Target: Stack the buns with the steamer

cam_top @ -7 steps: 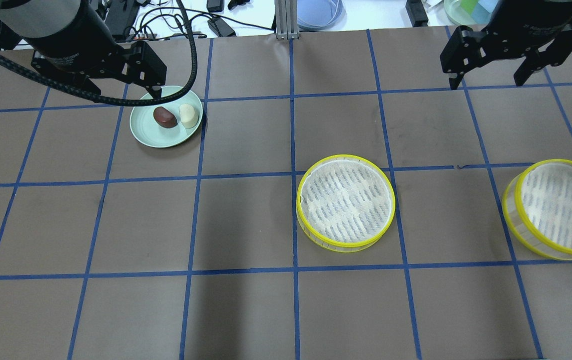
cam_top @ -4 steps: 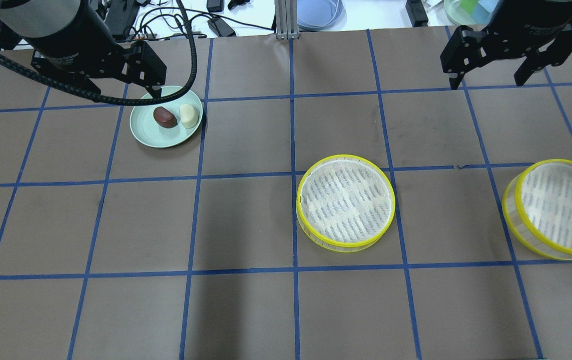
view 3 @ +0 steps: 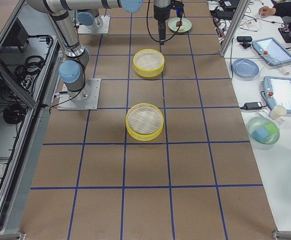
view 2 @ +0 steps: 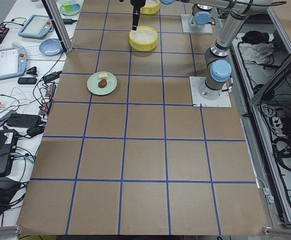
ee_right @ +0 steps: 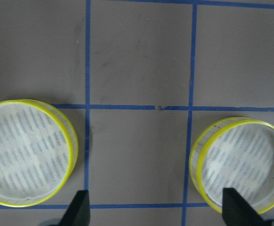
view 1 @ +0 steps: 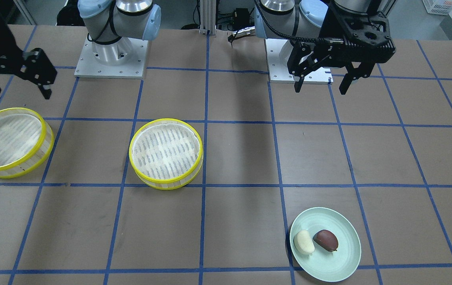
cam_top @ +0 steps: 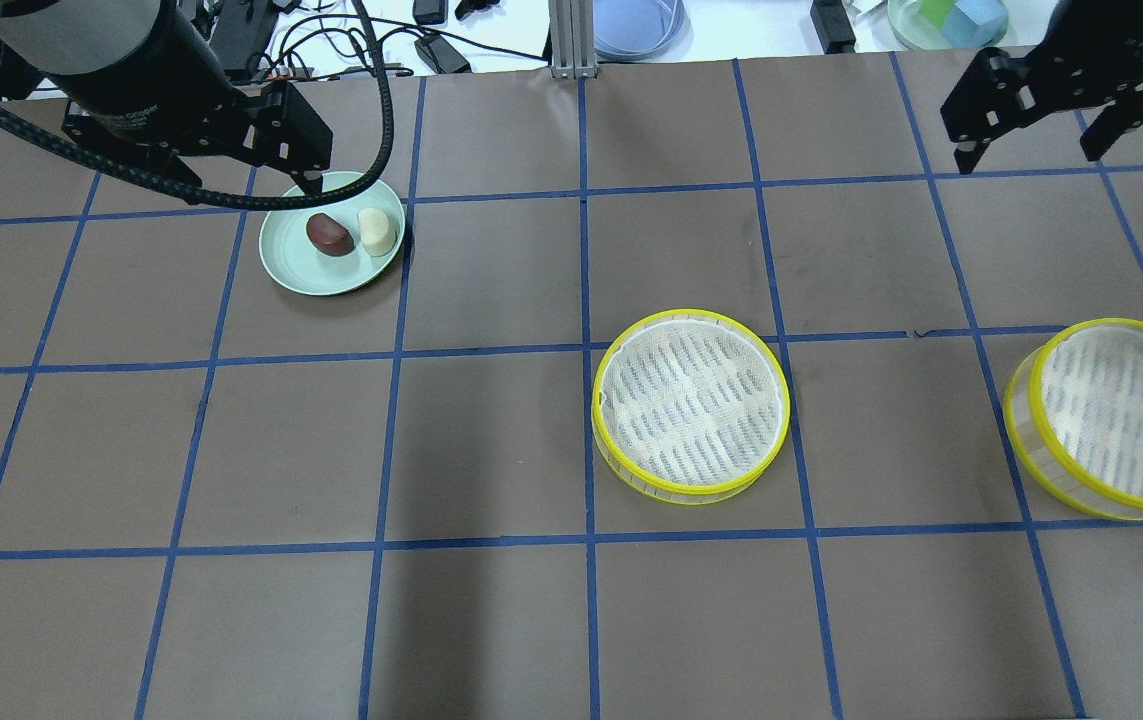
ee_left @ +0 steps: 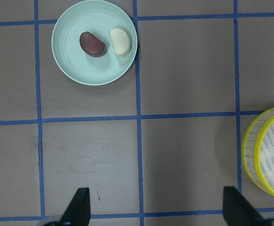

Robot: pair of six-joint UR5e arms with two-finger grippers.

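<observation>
The dark reddish-brown bun [cam_top: 329, 234] and the cream-white bun [cam_top: 377, 231] lie side by side on a pale green plate [cam_top: 301, 270] at the far left. They also show in the front view, the brown bun [view 1: 326, 240] and the cream bun [view 1: 304, 242], and in the left wrist view, the brown bun [ee_left: 92, 44] and the cream bun [ee_left: 120, 41]. One empty steamer tier [cam_top: 691, 405] stands mid-table, the other [cam_top: 1116, 415] at the right edge. My left gripper [view 1: 320, 89] is open and empty, high, near the plate. My right gripper [cam_top: 1028, 155] is open and empty, high, beyond the right tier [ee_right: 243, 162].
The table is brown paper with a blue tape grid. Behind its far edge stand an aluminium post [cam_top: 566, 40], a blue dish [cam_top: 636, 20], a green bowl [cam_top: 941, 15] and cables. The arm bases [view 1: 111, 51] are bolted at the robot's side.
My right gripper has moved to the right and slightly farther back, still open. The left gripper, buns and steamer tiers have not moved.
</observation>
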